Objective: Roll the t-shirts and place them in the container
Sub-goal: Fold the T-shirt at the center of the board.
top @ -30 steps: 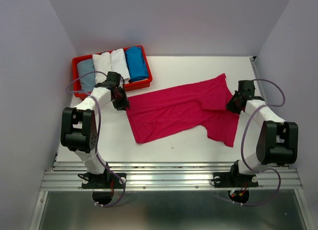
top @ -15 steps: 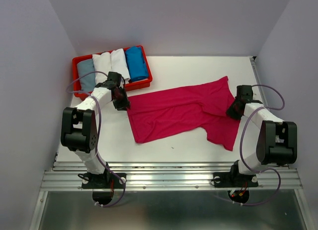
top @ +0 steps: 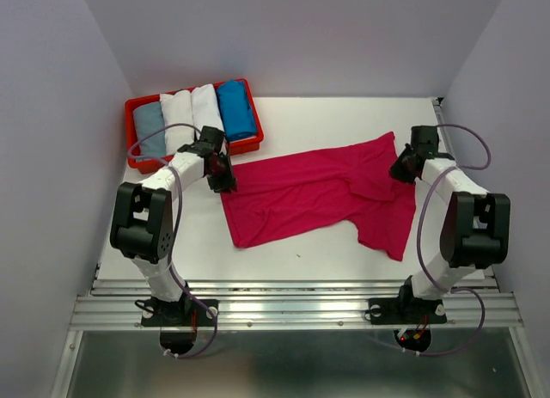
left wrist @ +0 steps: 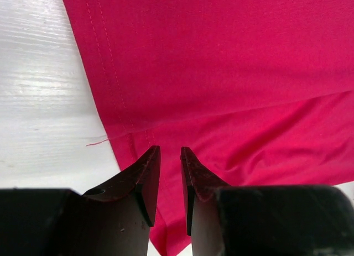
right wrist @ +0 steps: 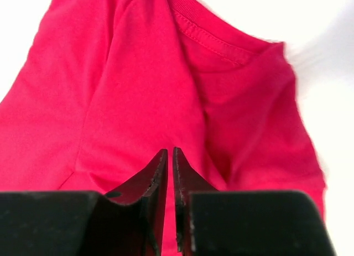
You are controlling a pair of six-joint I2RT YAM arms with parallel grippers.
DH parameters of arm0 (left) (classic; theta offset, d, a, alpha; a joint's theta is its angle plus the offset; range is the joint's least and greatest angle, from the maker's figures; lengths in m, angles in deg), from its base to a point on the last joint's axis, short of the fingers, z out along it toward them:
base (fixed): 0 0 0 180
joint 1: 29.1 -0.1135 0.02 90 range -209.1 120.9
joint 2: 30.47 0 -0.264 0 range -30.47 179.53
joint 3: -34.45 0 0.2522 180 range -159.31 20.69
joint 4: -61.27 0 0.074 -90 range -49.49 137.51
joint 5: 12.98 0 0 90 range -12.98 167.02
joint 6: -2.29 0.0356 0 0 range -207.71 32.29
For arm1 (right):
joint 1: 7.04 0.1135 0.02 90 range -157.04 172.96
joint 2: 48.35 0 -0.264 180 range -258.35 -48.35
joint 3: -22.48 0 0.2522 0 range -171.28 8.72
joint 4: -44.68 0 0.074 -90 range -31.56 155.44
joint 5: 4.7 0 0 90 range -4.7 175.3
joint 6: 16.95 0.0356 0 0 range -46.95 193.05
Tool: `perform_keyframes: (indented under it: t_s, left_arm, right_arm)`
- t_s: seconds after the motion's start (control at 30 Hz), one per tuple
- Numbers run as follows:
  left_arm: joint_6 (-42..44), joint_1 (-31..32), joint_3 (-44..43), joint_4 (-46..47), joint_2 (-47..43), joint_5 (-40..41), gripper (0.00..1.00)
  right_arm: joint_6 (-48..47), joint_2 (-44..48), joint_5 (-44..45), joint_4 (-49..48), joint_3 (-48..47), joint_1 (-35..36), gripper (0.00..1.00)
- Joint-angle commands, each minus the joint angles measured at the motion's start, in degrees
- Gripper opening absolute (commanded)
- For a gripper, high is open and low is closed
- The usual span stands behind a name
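Left wrist view shows my left end effector (left wrist: 170, 151) nearly clenched, grasping nothing, above the magenta-pink t-shirt (top: 318, 192) hem; the right end effector (right wrist: 170, 152) is clenched empty near its collar. Cloth may bunch or slip.

pink t-shirt (left wrist: 232, 73) cropped by frame edges

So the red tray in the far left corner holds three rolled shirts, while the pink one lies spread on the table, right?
Not quite: the red tray holds four rolled shirts, one grey-blue, two white and one bright blue, as the top view shows. The pink shirt does lie spread on the table.
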Motion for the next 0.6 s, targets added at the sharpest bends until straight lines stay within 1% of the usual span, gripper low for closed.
perform_keyframes:
  t_s: [0.0,0.07,0.23,0.43,0.57]
  left_arm:
    - [-0.54,0.15,0.18,1.60,2.04,-0.26,0.33]
    - [-0.54,0.15,0.27,1.69,2.75,0.09,0.33]
    - [-0.71,0.06,1.06,1.69,5.30,1.50,0.33]
    - [-0.80,-0.37,0.27,1.25,8.02,3.34,0.33]
    - [-0.36,-2.13,-1.05,0.72,10.39,4.75,0.33]
  right_arm:
    - [0.62,-6.03,-3.66,-2.44,-2.59,-0.23,0.13]
    - [0.62,-7.98,-3.66,-3.32,-2.86,-0.23,0.11]
    - [0.97,-14.21,-1.73,-3.59,-4.44,-0.23,0.09]
    - [1.94,-17.39,-0.50,-5.61,-3.74,-0.23,0.08]
    - [2.64,-19.85,0.38,-6.57,-4.27,-0.23,0.08]
